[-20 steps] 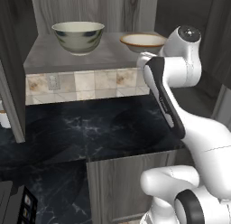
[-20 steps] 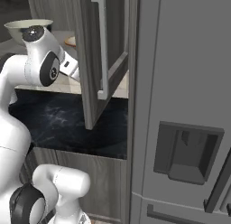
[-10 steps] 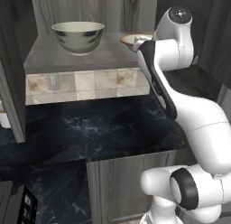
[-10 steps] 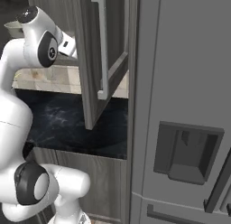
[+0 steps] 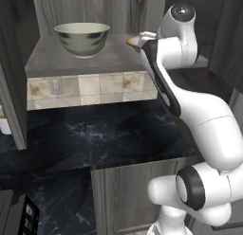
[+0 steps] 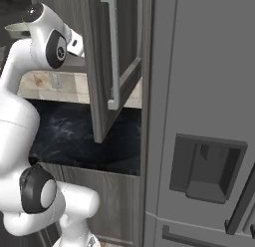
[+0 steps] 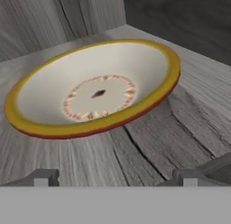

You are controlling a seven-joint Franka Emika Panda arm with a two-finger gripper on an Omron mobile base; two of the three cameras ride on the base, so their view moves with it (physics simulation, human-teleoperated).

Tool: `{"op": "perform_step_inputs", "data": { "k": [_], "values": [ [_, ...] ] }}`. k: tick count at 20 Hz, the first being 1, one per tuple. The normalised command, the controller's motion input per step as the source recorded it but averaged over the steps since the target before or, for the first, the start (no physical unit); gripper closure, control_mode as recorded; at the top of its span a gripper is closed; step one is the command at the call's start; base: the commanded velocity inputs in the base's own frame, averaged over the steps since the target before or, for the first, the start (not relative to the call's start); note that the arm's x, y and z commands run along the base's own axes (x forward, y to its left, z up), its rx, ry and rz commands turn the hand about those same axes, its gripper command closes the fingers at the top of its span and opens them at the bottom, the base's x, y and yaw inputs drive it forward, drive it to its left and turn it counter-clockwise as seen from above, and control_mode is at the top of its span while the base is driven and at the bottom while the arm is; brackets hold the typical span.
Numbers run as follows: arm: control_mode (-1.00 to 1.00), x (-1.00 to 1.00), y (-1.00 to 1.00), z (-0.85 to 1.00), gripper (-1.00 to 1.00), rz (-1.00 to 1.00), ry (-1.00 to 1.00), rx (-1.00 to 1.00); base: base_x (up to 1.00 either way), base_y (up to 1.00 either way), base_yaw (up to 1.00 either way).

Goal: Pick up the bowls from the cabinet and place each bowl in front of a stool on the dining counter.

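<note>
shallow bowl point(image 7: 92, 87): on cabinet shelf point(image 5: 85, 61), right of deep bowl point(image 5: 82, 39) | relation: lies just ahead of fingers point(image 7: 113, 177), near rim centred between them, untouched | fingers: spread fully wide, holding nothing | step, judged: reach in for rim

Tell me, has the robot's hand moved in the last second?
Yes. Against the shelf board, the hand has risen and reached in toward the shallow bowl.
</note>
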Motion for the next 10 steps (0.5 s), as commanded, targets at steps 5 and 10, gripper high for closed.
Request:
{"op": "perform_step_inputs", "data": {
  "k": [5,10],
  "values": [
    [-1.00,0.10,0.00,0.23,-1.00,-0.08,-0.01,0.05,0.00,0.00,0.00],
    [-1.00,0.12,0.00,0.04,-1.00,-0.07,-0.01,0.12,0.00,0.00,0.00]
  ]
}}
